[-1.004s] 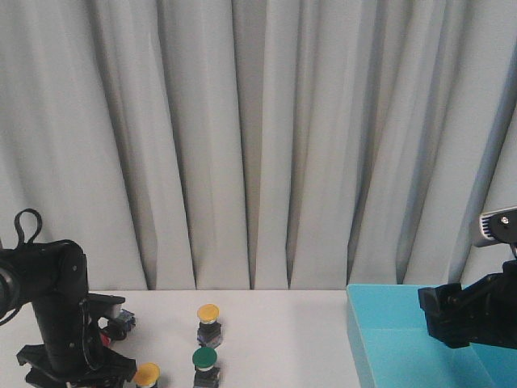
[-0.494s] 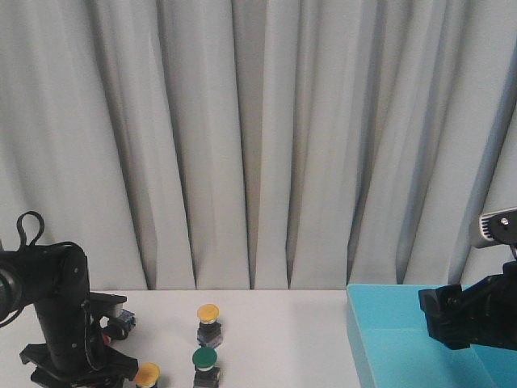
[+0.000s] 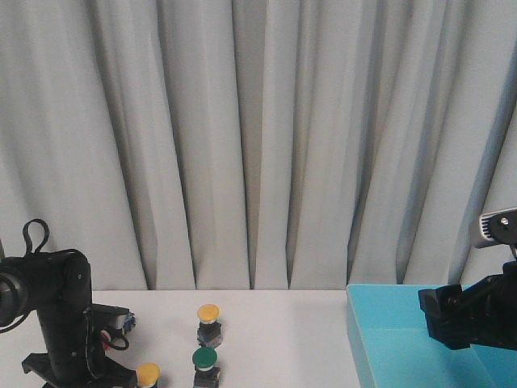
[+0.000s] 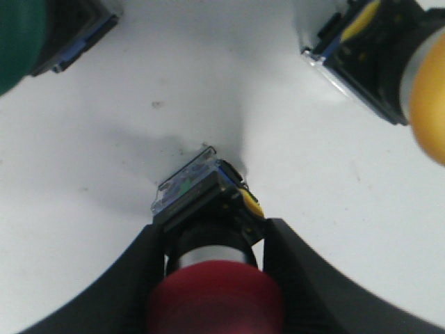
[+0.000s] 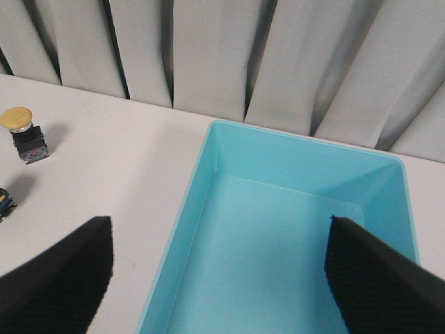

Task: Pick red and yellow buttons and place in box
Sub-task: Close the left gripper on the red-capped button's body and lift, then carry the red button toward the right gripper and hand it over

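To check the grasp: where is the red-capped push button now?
In the left wrist view, the red-capped push button sits between the left gripper's fingers, on the white table.

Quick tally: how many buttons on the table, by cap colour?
red buttons: 1
yellow buttons: 2
green buttons: 2
Total: 5
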You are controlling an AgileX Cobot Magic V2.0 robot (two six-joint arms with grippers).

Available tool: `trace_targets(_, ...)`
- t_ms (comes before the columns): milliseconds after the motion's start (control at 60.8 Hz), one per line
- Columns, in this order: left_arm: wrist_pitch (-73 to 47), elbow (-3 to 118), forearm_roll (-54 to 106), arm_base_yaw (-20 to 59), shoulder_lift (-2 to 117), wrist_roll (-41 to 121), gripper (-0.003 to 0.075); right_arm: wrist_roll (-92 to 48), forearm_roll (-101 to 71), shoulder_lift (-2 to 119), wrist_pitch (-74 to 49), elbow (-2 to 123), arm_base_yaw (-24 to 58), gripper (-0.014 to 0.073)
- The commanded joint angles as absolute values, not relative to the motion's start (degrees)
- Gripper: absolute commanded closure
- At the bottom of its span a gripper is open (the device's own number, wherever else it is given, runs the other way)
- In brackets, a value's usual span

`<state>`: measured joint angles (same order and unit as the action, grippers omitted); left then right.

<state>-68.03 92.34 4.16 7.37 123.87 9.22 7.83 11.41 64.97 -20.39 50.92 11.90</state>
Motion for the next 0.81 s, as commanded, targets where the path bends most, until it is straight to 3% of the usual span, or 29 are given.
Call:
trace_targets(0, -68.76, 93.79, 7.18, 7.67, 119.53, 12.19, 0.0729, 7.86, 12.21, 63.97, -16.72, 52.98, 11.93, 0.0001)
trace_targets(329, -67.93, 93.79, 13.52, 7.67, 106.43, 16.13, 0.0727, 2.79, 12.45, 63.97, -15.8, 52.98, 11.98, 0.0001)
trace_targets(526, -65.3, 93.85, 41.22, 9.14, 96.41, 37.87, 0.0727, -1.5, 11.82, 63.97, -12.38, 52.98, 12.82, 0.0001)
trace_targets(675, -66.52, 93.85, 51.65, 13.97, 93.48, 57.51, 0.0727, -9.97, 12.21, 63.97, -13.38, 52.98, 19.76, 0.0001)
trace_targets(790, -66.12, 93.85, 51.58, 17.57, 93.26, 60.84, 0.0727, -20.86, 12.21, 63.97, -14.58, 52.98, 28.97, 0.0001)
